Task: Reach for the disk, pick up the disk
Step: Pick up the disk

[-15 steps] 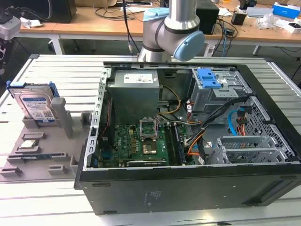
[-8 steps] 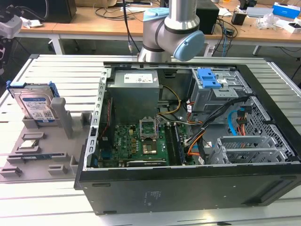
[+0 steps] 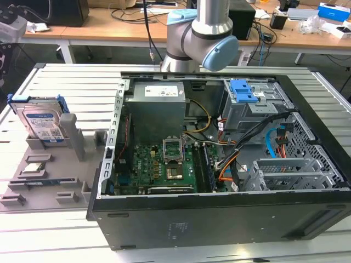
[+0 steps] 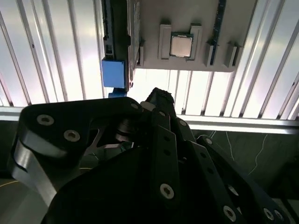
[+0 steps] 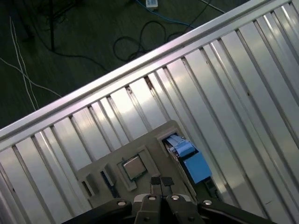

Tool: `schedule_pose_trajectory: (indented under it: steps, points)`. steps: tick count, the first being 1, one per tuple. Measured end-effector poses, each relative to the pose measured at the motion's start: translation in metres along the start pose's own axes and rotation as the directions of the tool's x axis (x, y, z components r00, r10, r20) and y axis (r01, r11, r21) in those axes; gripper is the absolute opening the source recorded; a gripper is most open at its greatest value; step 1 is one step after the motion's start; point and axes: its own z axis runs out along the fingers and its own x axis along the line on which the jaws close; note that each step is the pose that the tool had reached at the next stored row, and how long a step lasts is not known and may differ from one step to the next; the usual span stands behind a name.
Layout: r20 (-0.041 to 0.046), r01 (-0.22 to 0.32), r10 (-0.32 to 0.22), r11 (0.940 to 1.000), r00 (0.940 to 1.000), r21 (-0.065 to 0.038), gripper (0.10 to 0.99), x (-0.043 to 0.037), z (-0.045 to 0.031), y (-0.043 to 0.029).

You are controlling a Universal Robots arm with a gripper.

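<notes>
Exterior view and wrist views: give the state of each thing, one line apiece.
disk: upright in the grey holder, ungripped.
gripper: shut, empty, apart from the disk.
chip: flat in its recess.
computer case: on its side, open.

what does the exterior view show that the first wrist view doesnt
Exterior view: the open computer case and the arm. First wrist view: the gripper, fingertips together, and dark floor with cables. Shared: the disk standing upright in the grey holder, the chip lying flat there, the slatted table.
</notes>
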Motion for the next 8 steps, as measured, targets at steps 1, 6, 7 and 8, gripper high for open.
schedule_pose_trajectory:
  steps: [1, 6, 7, 8]
  points:
    - [-0.0003, 0.009, -0.009, 1.0000, 1.0000, 0.000, 0.106, 0.0000, 0.0000, 0.0000]
    - [-0.0020, 0.052, -0.052, 0.9986, 0.9986, 0.000, 0.106, 0.0000, 0.0000, 0.0000]
    - [-0.0024, 0.063, -0.063, 0.9980, 0.9980, 0.000, 0.106, 0.0000, 0.0000, 0.0000]
    - [-0.0027, 0.071, -0.071, 0.9975, 0.9975, 0.000, 0.106, 0.0000, 0.0000, 0.0000]
